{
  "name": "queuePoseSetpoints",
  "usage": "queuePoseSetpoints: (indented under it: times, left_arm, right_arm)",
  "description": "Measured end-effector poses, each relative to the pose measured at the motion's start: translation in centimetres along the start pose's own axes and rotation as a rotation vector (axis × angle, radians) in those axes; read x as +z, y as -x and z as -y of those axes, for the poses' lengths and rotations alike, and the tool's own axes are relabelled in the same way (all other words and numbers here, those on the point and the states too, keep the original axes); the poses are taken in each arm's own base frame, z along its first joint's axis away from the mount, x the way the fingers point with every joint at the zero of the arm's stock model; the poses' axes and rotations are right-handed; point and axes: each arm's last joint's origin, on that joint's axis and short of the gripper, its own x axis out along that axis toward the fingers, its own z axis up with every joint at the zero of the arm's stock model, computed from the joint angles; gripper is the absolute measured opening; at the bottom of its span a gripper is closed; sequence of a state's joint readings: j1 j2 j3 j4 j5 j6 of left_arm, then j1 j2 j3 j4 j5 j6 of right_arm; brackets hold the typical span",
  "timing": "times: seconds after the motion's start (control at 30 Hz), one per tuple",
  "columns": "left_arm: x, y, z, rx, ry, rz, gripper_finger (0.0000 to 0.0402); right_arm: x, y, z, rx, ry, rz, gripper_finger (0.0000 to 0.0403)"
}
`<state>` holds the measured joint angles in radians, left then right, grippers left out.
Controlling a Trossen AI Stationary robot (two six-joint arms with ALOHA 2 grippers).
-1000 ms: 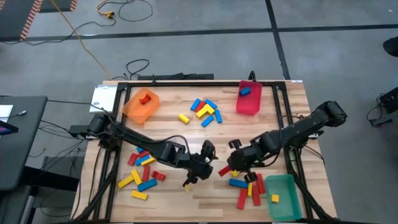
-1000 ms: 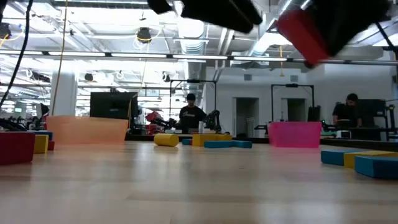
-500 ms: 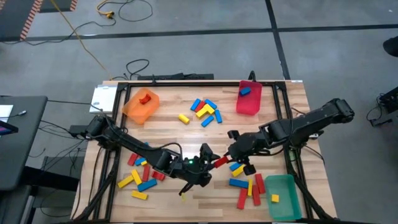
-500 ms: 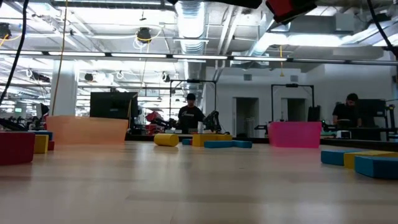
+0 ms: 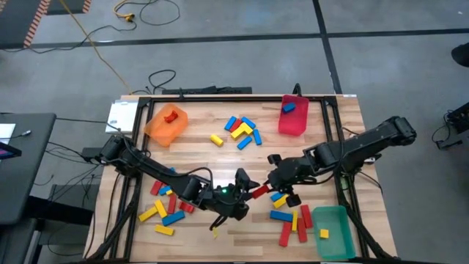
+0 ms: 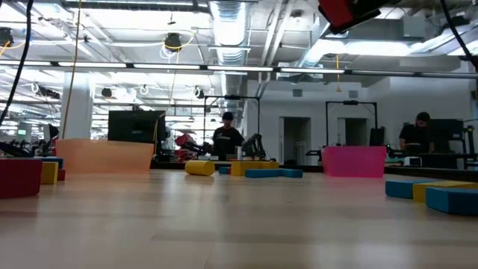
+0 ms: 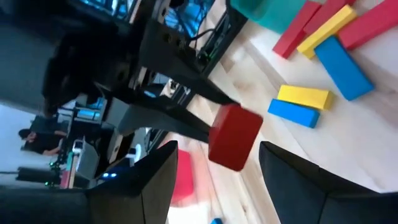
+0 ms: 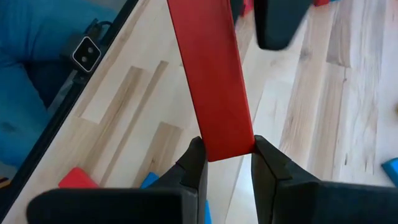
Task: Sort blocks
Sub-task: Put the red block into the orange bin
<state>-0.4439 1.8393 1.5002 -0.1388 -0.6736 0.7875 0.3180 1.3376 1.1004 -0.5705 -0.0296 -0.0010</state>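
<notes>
My right gripper (image 5: 267, 187) (image 8: 225, 148) is shut on a red block (image 5: 258, 192) (image 8: 210, 74), lifted above the middle of the table; the low view shows it high up (image 6: 342, 12). My left gripper (image 5: 248, 191) (image 7: 217, 152) is open and faces it. Its two fingers stand on either side of the block's free end (image 7: 235, 137), with gaps showing. Loose red, blue and yellow blocks lie in heaps at the near left (image 5: 167, 202), the far middle (image 5: 240, 130) and the near right (image 5: 292, 220). My right gripper pinches the red block by one end (image 8: 222, 134) between its two fingers. It comes from the table's right, slanting down. The block sticks out ahead of the fingers, toward my left gripper, and is clear of the table.
An orange bin (image 5: 157, 129) with a red block stands at the far left. A red bin (image 5: 292, 125) with a blue block is at the far right, and a green bin (image 5: 338, 239) with a yellow block at the near right. A black frame (image 5: 220, 97) edges the table.
My right gripper has risen and gone a little toward the table's left, lifting the red block higher; in the low view the block has climbed to the picture's top. My left gripper has turned and tipped toward the block, and its fingers now stand beside the block's free end.
</notes>
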Motion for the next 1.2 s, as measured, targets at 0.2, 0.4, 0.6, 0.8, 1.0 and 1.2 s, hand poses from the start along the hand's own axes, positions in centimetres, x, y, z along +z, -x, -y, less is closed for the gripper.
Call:
queuePoseSetpoints:
  times: [0.2, 0.4, 0.6, 0.8, 1.0, 1.2]
  left_arm:
    - [0.39, 0.3, 0.36, -0.037, -0.02, 0.044, 0.0217]
    - [0.72, 0.51, 0.42, -0.028, -0.056, 0.063, 0.0173]
    - [0.63, 0.4, 0.3, -0.024, -0.063, 0.06, 0.0113]
    - [0.6, 0.38, 0.3, -0.025, -0.082, 0.06, 0.0082]
    - [0.58, 0.4, 0.35, -0.028, -0.096, 0.057, 0.0076]
    - [0.44, 0.4, 0.49, -0.04, -0.106, 0.045, 0.0074]
  right_arm:
    - [0.01, 0.0, 0.0, 0.0, 0.0, 0.001, 0.0087]
    - [0.04, 0.0, 0.0, 0.0, 0.0, 0.004, 0.0087]
    - [0.07, -0.01, 0.0, 0.0, 0.0, 0.008, 0.0087]
    - [0.09, -0.01, -0.01, 0.004, -0.001, 0.01, 0.0087]
    - [0.09, -0.01, -0.02, 0.006, -0.002, 0.01, 0.0087]
    - [0.03, -0.02, -0.01, 0.004, -0.017, 0.006, 0.0088]
